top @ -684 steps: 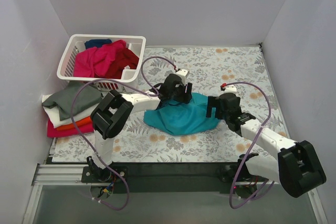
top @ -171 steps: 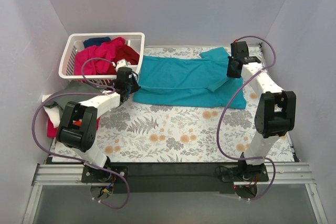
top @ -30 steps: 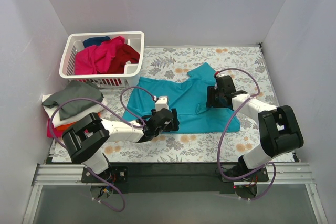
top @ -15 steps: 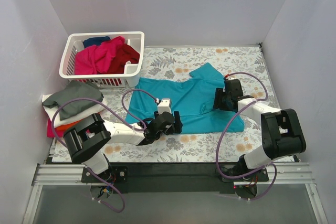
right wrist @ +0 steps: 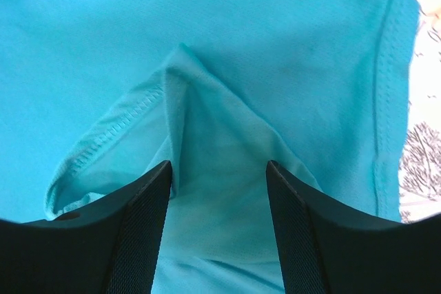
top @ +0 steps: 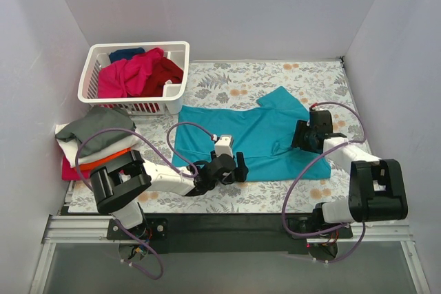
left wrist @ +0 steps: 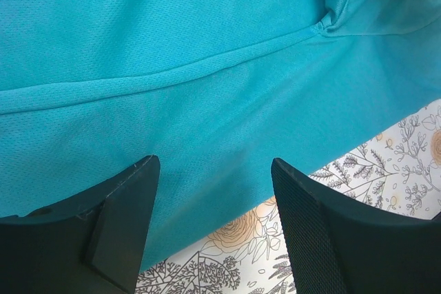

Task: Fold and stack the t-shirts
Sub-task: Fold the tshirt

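Teal t-shirt (top: 255,135) long axis runs left-right; left gripper (left wrist: 213,164) spread over near hem, right gripper (right wrist: 218,166) spread over right-end fold, neither pinching

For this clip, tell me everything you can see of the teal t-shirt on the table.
The teal t-shirt is plain, single-colour, a fine mesh-like knit with stitched hems and one seam line. It lies spread nearly flat on the floral table cover, one sleeve pointing to the far right, a small raised fold near the right gripper. The left gripper sits over its near hem. Both have jaws apart above the cloth; whether they touch it is unclear.
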Action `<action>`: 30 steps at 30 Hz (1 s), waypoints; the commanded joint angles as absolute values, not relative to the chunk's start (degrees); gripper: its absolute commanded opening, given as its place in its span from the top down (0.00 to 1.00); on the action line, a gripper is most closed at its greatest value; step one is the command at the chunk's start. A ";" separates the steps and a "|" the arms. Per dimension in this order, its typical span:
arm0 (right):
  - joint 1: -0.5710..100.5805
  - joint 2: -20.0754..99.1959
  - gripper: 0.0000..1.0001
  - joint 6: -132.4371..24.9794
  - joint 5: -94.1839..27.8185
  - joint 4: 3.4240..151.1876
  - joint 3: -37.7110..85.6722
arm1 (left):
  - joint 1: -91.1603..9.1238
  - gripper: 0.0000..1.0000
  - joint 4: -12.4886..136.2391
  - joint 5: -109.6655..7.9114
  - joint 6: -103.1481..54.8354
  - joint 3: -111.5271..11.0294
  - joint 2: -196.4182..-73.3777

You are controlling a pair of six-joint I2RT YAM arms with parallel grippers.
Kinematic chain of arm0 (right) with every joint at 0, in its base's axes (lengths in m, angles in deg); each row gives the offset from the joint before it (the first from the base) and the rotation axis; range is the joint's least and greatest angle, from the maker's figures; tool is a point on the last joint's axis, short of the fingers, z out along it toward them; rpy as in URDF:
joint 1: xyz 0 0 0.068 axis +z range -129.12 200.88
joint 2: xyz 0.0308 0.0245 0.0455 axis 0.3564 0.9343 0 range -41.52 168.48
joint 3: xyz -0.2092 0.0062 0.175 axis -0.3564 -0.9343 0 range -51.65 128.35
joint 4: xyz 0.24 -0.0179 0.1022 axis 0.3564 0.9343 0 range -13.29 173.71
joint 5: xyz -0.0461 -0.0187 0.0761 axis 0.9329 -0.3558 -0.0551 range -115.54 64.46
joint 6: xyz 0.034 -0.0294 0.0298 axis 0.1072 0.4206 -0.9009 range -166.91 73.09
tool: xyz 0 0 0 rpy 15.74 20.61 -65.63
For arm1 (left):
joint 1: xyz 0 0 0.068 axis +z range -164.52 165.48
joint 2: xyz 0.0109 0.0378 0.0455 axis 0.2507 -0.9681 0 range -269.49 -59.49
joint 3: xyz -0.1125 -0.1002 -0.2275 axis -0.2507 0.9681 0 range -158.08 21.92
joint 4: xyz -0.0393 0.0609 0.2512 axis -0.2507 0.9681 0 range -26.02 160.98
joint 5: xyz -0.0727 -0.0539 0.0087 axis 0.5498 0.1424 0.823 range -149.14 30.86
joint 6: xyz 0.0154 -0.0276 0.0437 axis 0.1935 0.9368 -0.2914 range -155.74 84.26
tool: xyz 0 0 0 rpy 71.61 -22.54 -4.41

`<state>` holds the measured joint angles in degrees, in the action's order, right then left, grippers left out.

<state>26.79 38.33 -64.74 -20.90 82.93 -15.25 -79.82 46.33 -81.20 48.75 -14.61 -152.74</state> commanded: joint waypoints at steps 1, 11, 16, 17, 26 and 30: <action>26.33 33.82 0.48 -64.40 -20.35 86.82 -16.67 | -80.70 0.38 50.44 -81.02 49.78 -14.64 -153.89; 30.81 19.21 0.47 -62.30 -23.70 92.43 -15.53 | -82.11 0.38 52.46 -83.22 49.52 -16.57 -151.08; 32.04 20.88 0.48 -61.68 -25.10 92.97 -15.88 | -82.63 0.38 53.43 -84.62 47.68 -18.15 -149.41; 32.30 21.93 0.49 -61.51 -25.10 92.45 -15.97 | -82.72 0.38 53.69 -84.71 47.32 -19.03 -149.40; 37.92 29.57 0.51 -61.59 -21.50 89.55 -14.66 | -83.16 0.38 54.57 -85.15 46.79 -20.71 -150.46; 40.03 32.65 0.52 -61.77 -20.71 87.17 -13.86 | -83.42 0.38 54.92 -85.24 47.06 -20.62 -150.55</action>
<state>38.59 31.21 -61.94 -22.69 90.93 -16.74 -82.94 53.78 -83.32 47.42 -19.20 -152.29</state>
